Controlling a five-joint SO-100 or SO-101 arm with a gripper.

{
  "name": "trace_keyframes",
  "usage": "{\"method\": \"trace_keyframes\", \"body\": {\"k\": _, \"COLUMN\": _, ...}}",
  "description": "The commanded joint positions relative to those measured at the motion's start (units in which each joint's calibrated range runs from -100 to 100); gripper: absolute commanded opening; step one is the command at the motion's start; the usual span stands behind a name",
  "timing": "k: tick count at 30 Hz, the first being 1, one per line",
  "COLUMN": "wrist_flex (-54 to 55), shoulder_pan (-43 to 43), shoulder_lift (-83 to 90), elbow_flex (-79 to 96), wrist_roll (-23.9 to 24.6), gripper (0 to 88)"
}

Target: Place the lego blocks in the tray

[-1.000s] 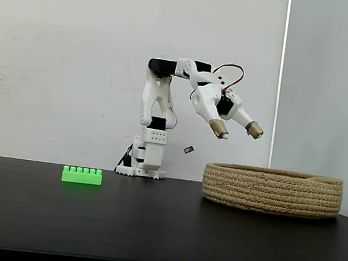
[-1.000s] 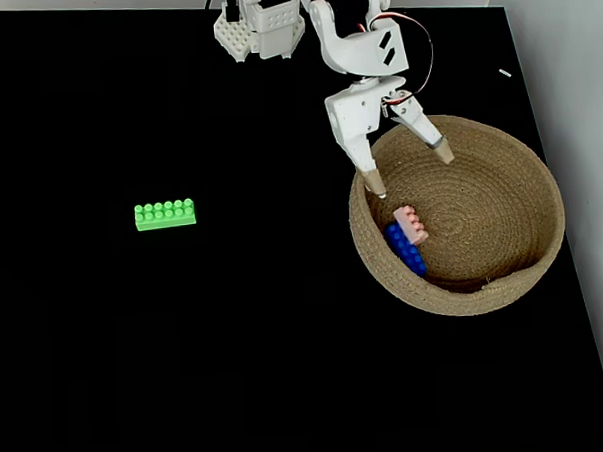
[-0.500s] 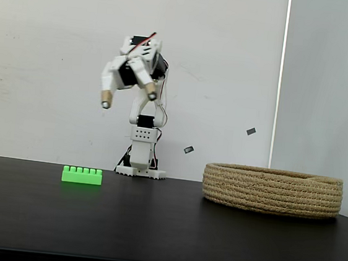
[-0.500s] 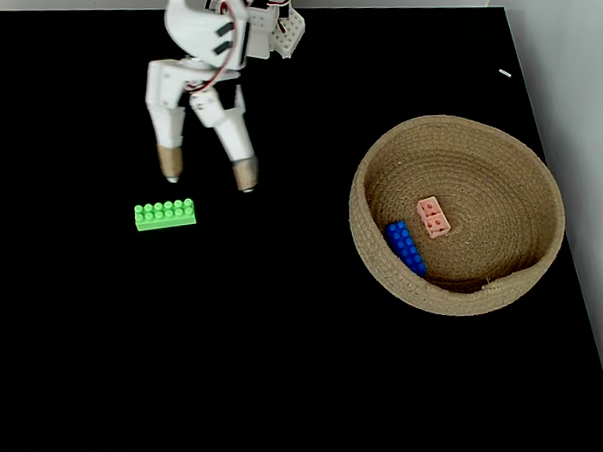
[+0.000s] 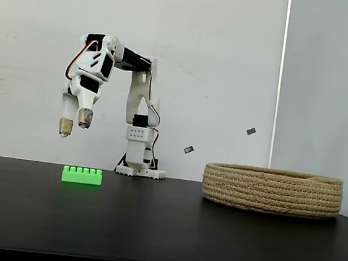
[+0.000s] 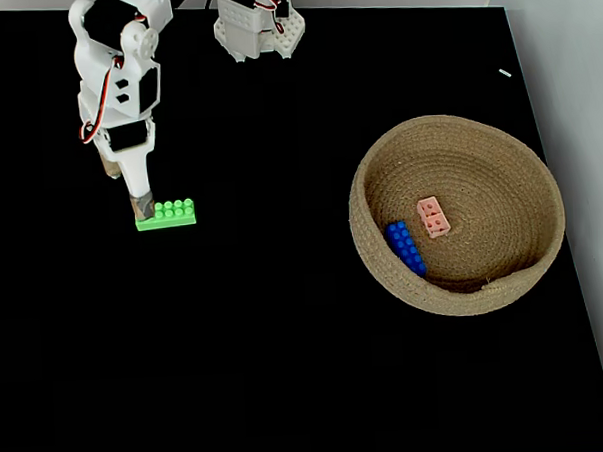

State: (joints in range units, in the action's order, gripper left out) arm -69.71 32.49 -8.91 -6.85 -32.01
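The black worktop (image 6: 286, 337) carried the rope tray (image 6: 543, 245) at right (blue brick (image 6: 406, 248) and pink brick (image 6: 433, 217) inside). The tool (image 5: 75, 123) hung wide open, empty, above the green brick's (image 6: 171, 214) left end.

Open air separates the pincer (image 5: 75, 126) from the green brick (image 5: 82, 175) below.

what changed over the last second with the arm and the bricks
The white arm's gripper swung from above the coiled tan rope basket across to hover over the long bright green brick, holding nothing. The green brick and long blue brick stayed put; the pale pink brick shifted in the basket.
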Motion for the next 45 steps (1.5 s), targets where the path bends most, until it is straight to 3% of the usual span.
{"method": "trace_keyframes", "body": {"k": 1, "wrist_flex": -0.13, "shoulder_pan": -0.26, "shoulder_lift": -0.12, "elbow_flex": -3.32, "wrist_roll": 1.17, "gripper": 33.9}}
{"method": "trace_keyframes", "body": {"k": 14, "wrist_flex": 0.62, "shoulder_pan": -2.73, "shoulder_lift": -2.87, "elbow_flex": 3.61, "wrist_roll": 5.57, "gripper": 32.4}}
{"method": "trace_keyframes", "body": {"k": 36, "wrist_flex": 6.28, "shoulder_pan": -2.65, "shoulder_lift": -5.80, "elbow_flex": 11.18, "wrist_roll": 5.96, "gripper": 28.7}}
{"method": "trace_keyframes", "body": {"k": 40, "wrist_flex": 6.95, "shoulder_pan": -2.90, "shoulder_lift": -6.92, "elbow_flex": 10.91, "wrist_roll": 6.20, "gripper": 22.5}}
{"method": "trace_keyframes", "body": {"k": 45, "wrist_flex": 7.70, "shoulder_pan": -3.39, "shoulder_lift": -9.06, "elbow_flex": 9.36, "wrist_roll": 6.74, "gripper": 0.8}}
